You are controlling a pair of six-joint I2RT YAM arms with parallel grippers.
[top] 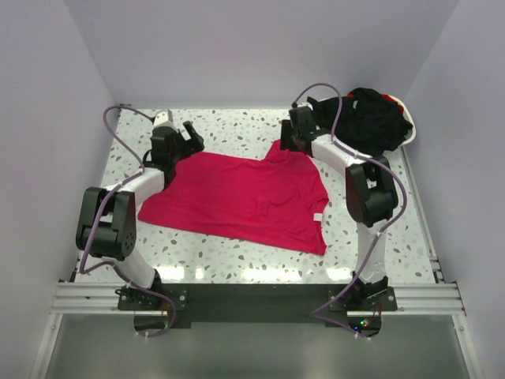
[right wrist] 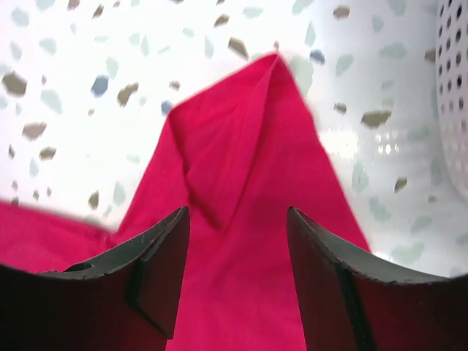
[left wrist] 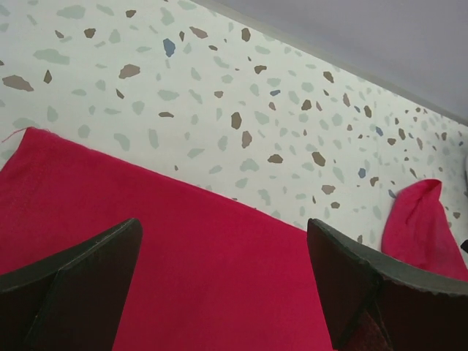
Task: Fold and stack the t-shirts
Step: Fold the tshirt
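A bright pinkish-red t-shirt [top: 241, 197] lies spread flat on the speckled table, with a small white label [top: 316, 217] near its right edge. My left gripper [top: 189, 136] is open just above the shirt's far left corner; the left wrist view shows red cloth [left wrist: 219, 285] between its fingers. My right gripper [top: 286, 138] is open over the shirt's raised far right sleeve [right wrist: 245, 146]; nothing is pinched. Black t-shirts [top: 377, 118] lie heaped in the basket at the far right.
A white plastic basket [top: 408, 130] stands in the far right corner, its perforated wall in the right wrist view [right wrist: 453, 88]. White walls enclose the speckled table [top: 237, 130] on three sides. The arms' bases sit on a rail at the near edge.
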